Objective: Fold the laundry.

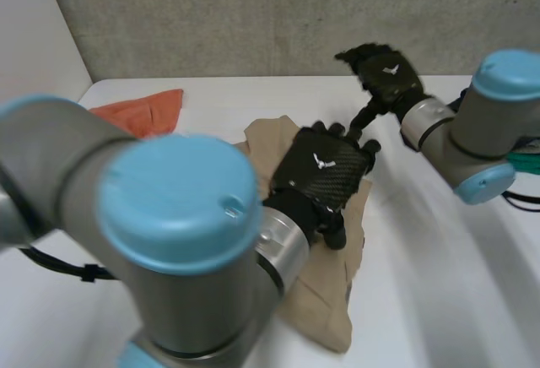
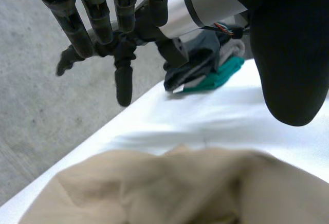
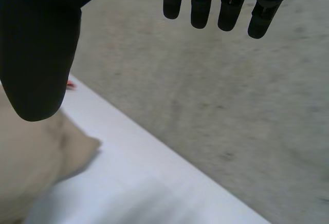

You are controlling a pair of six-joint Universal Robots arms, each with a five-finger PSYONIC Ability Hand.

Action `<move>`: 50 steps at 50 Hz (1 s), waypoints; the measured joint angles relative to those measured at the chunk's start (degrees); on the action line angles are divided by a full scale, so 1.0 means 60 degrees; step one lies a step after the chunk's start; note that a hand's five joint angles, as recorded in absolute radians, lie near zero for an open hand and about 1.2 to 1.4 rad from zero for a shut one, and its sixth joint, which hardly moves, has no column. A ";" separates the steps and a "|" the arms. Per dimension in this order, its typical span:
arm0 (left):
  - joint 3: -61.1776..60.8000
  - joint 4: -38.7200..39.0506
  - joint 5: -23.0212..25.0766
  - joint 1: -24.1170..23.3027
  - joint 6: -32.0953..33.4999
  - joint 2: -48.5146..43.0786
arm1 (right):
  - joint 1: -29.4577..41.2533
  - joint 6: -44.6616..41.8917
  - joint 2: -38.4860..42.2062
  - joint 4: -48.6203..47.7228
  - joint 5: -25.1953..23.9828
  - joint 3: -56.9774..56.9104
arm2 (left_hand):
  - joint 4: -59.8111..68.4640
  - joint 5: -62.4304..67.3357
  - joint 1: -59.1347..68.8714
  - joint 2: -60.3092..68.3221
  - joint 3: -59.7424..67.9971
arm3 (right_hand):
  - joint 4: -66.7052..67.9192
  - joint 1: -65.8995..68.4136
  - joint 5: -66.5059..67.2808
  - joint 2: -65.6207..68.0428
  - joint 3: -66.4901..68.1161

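A crumpled tan cloth [image 1: 325, 305] lies in the middle of the white table [image 1: 439, 284]. My left hand [image 1: 325, 174] hovers over its far part, palm down, fingers [image 2: 97, 23] straight and apart from the thumb [image 2: 288, 54], holding nothing; the tan cloth [image 2: 154, 188] lies below the palm. My right hand [image 1: 384, 73] is raised above the table's back edge, beyond the cloth. Its fingers [image 3: 205, 3] and thumb [image 3: 36, 54] are spread and empty, with an edge of the tan cloth [image 3: 25, 167] below the thumb.
An orange cloth [image 1: 143, 110] lies at the back left of the table. A pile of dark and green clothes [image 2: 205, 72] sits at the right edge, behind my right arm [image 1: 481, 123]. A grey wall [image 1: 253, 13] rises behind the table.
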 measured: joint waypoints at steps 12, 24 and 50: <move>-0.0750 -0.1066 0.0892 0.2477 -0.0360 0.2900 | -0.0158 -0.0011 -0.2367 0.4087 0.2091 0.0310 | 0.0000 0.0000 0.0000 0.0000 0.0000 | 0.0000 0.0000 0.0000 0.0000 0.0000; -0.2468 -0.3327 0.2229 0.5204 -0.0819 0.3055 | 0.0339 0.1122 -0.4792 0.6767 0.1714 0.3807 | 0.0000 0.0000 0.0000 0.0000 -0.0001 | 0.0000 0.0000 0.0000 0.0000 -0.0001; -0.3674 0.0387 0.0238 0.3683 -0.0528 -0.0787 | 0.4431 0.4119 -0.4619 0.2915 0.4879 0.8114 | 0.3633 0.3368 0.4005 0.3697 0.3555 | 0.1572 0.1422 0.1345 0.1592 0.1644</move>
